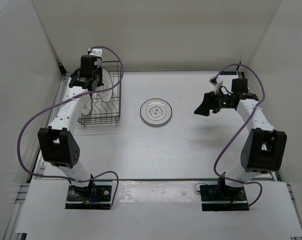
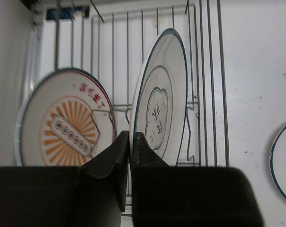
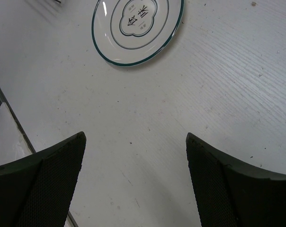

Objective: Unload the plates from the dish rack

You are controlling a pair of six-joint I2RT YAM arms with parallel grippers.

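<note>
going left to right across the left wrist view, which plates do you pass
orange sunburst plate → upright white plate → flat plate on the table, cut off by the right edge

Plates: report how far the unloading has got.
Done: one white plate lies flat on the table. In hand: the left tool looks shut on the rim of the second white plate in the rack. Left: that one and the orange plate. The right tool hangs open, empty.
</note>
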